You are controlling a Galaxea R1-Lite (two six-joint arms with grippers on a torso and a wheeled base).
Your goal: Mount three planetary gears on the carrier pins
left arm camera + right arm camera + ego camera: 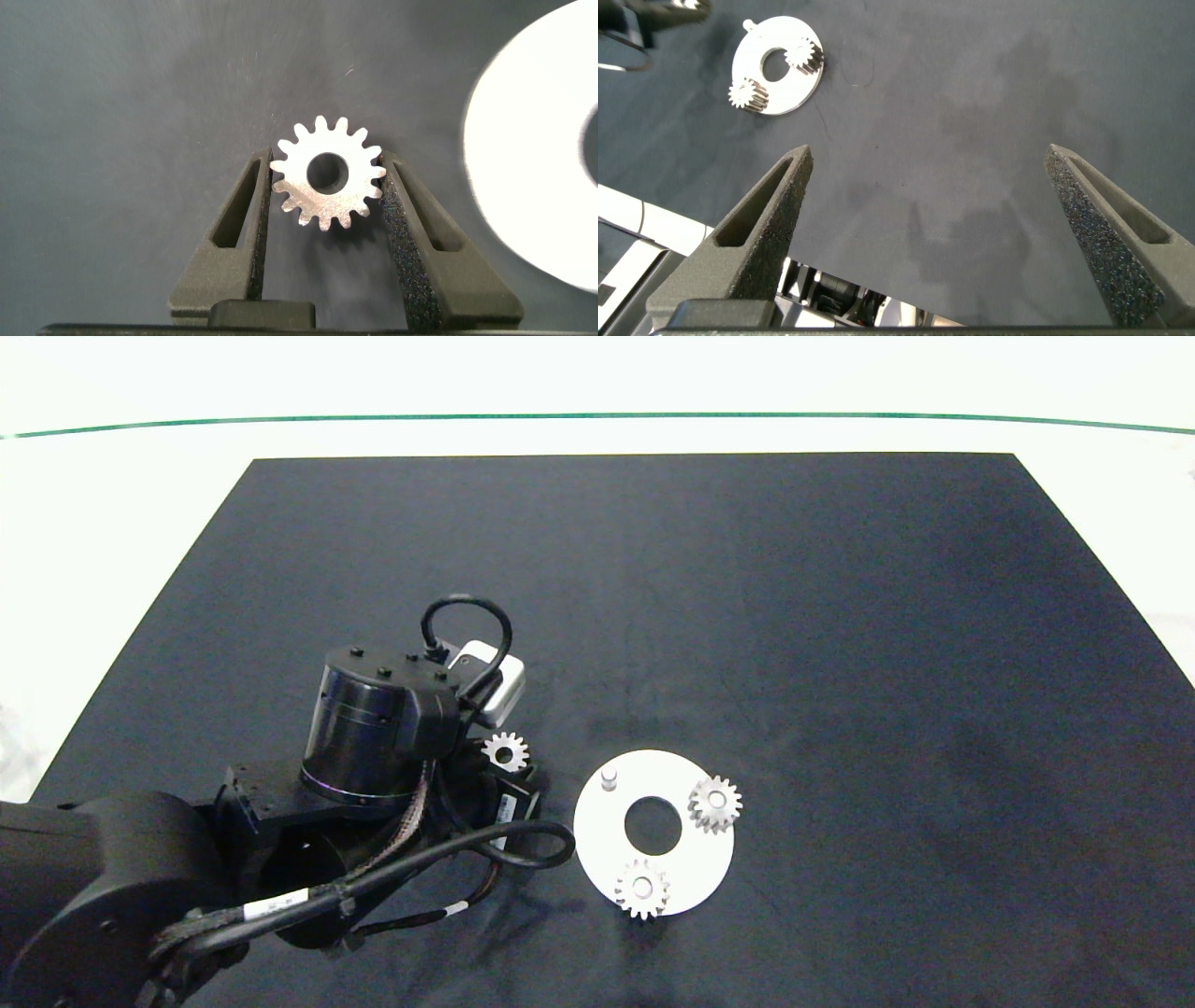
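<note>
Gripping a small silver gear by its teeth, the left gripper has its jaws closed on it, one jaw on each side. The gear lies flat, with its round hole facing up. In the head view this same gear shows just past the tip of the left arm, over the dark mat. It is near the left side of the white disc, but not touching it.

The white disc lies flat on the mat, to the right of the left arm. It has a big round hole in the middle. One bare pin stands up on the far left part of the disc. No gear sits on that pin. A second gear sits on the right side of the disc. A third gear sits on the near side of the disc, close to its edge. Both of these gears lie flat.

The right gripper has its jaws wide open and holds nothing. It hangs over bare mat, well apart from the disc. In the right wrist view, the disc looks small and far off, with two gears on it.

The mat covers most of the white tabletop. A thin green line runs along the far side of the tabletop.
</note>
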